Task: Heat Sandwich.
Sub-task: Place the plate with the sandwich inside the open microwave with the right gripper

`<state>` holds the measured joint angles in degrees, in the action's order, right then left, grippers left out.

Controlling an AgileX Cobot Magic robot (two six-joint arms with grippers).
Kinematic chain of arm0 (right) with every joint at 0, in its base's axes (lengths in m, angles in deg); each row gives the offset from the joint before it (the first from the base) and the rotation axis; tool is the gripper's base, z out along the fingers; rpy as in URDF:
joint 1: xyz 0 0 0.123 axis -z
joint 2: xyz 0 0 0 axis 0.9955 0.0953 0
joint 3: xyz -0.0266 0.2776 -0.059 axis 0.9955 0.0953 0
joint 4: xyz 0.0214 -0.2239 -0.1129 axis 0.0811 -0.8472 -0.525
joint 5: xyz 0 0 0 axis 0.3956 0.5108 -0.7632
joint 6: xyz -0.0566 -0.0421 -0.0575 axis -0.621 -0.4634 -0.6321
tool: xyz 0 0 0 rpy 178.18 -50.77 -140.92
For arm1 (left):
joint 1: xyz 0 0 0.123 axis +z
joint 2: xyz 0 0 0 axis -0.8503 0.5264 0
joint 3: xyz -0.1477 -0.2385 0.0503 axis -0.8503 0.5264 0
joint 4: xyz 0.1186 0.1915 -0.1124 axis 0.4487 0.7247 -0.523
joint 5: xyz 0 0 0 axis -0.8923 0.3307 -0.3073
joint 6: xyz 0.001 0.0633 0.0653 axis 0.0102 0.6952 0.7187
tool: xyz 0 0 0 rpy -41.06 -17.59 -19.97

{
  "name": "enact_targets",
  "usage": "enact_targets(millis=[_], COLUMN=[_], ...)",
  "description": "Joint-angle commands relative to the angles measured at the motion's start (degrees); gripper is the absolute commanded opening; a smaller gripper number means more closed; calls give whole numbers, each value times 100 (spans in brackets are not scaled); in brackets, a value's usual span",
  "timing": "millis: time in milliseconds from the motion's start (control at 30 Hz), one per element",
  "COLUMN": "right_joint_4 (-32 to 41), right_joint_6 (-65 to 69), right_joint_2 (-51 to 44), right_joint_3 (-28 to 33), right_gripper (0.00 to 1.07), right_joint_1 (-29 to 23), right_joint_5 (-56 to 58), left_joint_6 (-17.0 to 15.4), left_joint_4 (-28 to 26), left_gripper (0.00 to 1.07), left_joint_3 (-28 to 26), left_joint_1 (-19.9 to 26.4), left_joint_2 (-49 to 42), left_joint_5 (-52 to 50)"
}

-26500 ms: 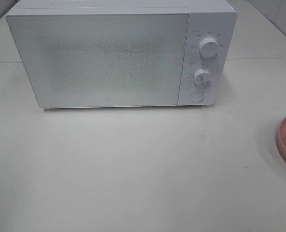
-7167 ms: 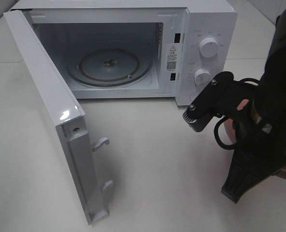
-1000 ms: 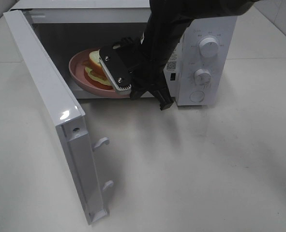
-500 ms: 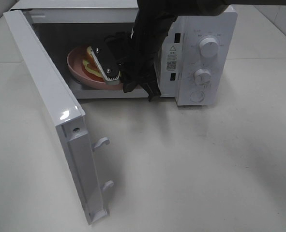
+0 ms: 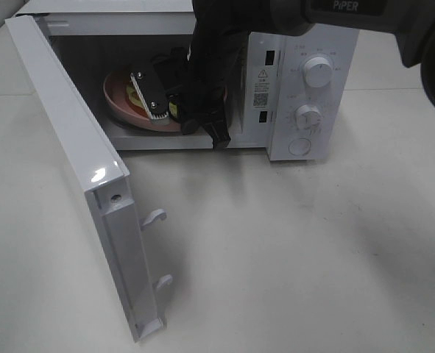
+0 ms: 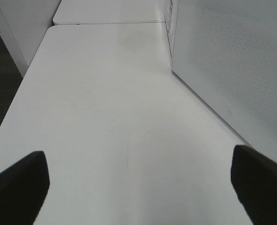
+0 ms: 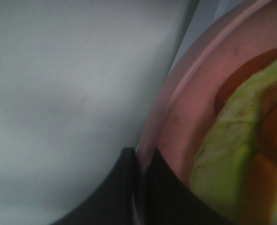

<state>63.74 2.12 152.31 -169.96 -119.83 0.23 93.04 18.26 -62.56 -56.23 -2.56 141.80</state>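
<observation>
Sandwich [image 7: 228,151] deeper in microwave [image 5: 314,40], "PiPER" arm [image 5: 291,10]

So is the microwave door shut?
No, the microwave door is swung wide open, and the pink plate shows inside.

Right wrist view: we see the right gripper [image 7: 140,161] closed on the raised rim of the pink plate [image 7: 175,108], its two dark fingers [image 7: 166,187] pressed to either side of that rim, one on the outer face and one on the inner, with only a thin pale line of rim between them. On the plate we see part of the sandwich [image 7: 225,150], a yellow-green layer lying over orange filling, blurred at this close range. Beyond the outer edge of the plate we see only a pale grey surface [image 7: 58,93], smooth and lightly speckled.
</observation>
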Motion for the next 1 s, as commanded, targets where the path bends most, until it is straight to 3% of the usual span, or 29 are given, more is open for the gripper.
enact_targets(millis=[33, 400, 633, 800, 867, 933, 967, 1000], right_joint_4=[0, 0, -109, -103, -103, -103, -103, -103], right_joint_6=[80, 636, 705, 802, 871, 957, 1152, 1278], right_joint_2=[92, 573, 625, 625, 625, 625, 625, 619], right_joint_3=[-195, -722, -722, -722, -722, -722, -722, -722], right_gripper=[0, 2, 6, 22, 40, 45, 59, 65], right_joint_1=[-17, 57, 57, 57, 57, 57, 57, 57], right_joint_5=[-80, -138, -223, -269, -264, -258, -258, -241], left_joint_6=[11, 11, 11, 11, 11, 11, 11, 11], left_joint_4=[-40, -40, -40, -40, -40, -40, -40, -40], left_gripper=[100, 100, 100, 100, 100, 100, 100, 100], left_joint_3=[17, 17, 17, 17, 17, 17, 17, 17], left_joint_1=[11, 11, 11, 11, 11, 11, 11, 11], left_joint_2=[-155, -155, -155, -155, -155, -155, -155, -155], left_joint_5=[-46, -46, -46, -46, -46, -46, -46, -46])
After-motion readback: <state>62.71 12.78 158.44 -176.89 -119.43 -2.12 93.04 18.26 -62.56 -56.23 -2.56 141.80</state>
